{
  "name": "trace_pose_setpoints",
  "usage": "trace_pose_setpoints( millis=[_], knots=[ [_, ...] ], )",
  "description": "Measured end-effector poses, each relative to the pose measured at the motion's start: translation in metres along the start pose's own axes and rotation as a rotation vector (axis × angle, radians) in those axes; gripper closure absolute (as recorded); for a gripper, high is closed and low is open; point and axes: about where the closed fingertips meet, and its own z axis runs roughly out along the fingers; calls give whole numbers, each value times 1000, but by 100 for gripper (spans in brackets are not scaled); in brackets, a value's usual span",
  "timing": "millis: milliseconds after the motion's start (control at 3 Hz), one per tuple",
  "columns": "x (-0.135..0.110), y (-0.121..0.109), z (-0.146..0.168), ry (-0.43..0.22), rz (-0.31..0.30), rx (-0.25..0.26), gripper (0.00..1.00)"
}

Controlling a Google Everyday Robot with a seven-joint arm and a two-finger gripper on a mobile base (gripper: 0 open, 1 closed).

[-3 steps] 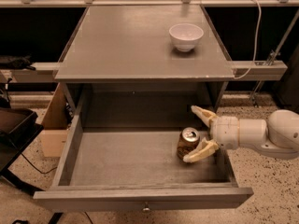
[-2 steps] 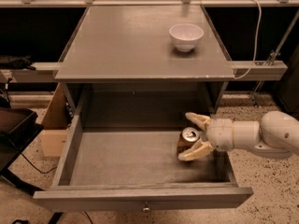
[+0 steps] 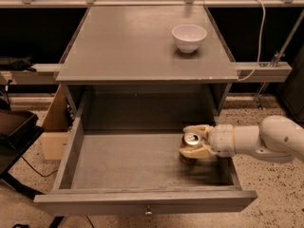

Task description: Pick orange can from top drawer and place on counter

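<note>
The orange can (image 3: 193,138) stands upright at the right side of the open top drawer (image 3: 128,163), its silver top showing. My gripper (image 3: 185,140) reaches in from the right over the drawer's right wall. Its two pale fingers (image 3: 195,151) press against the can on the far and near sides, and most of the can's body is hidden behind them. The grey counter (image 3: 133,42) lies above and behind the drawer.
A white bowl (image 3: 189,37) sits on the counter at the back right. The drawer front with its small metal knob (image 3: 148,212) juts out toward me. A cardboard box (image 3: 54,127) and a dark chair stand at the left. A cable hangs at the right.
The gripper has moved left and further in around the can. Its fingers, spread wide before, have come together onto the can's sides.
</note>
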Motion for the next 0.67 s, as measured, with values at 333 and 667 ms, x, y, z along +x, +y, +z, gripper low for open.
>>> trace_pose_setpoints(
  millis=[333, 667],
  knots=[
    [-4, 1, 3, 10, 1, -5, 84],
    [-63, 7, 29, 76, -33, -25, 100]
  ],
)
